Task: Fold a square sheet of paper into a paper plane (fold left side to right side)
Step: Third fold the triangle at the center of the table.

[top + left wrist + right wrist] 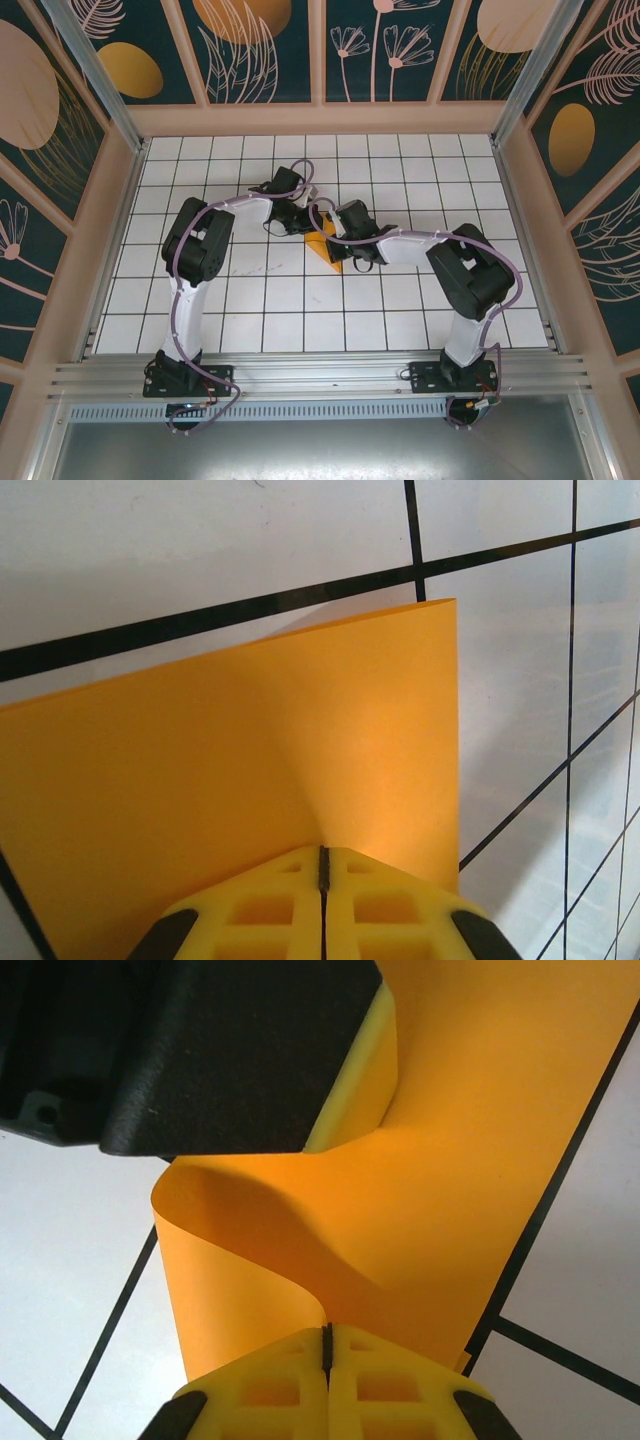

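The left tool (322, 858) was pressed together, clamped on an edge of the square sheet of paper (230, 780). The sheet sat around the middle of the surface (250, 300), well away from every edge, partly lifted in a curl. Just right of it, the right tool (326, 1336) was likewise closed, pinching another part of the sheet.

Robot test cell, probably a lab: white gridded tabletop (300, 320) under the fingers (250, 910), floral wall panels (260, 50) beyond them, aluminium base rail (320, 375) behind
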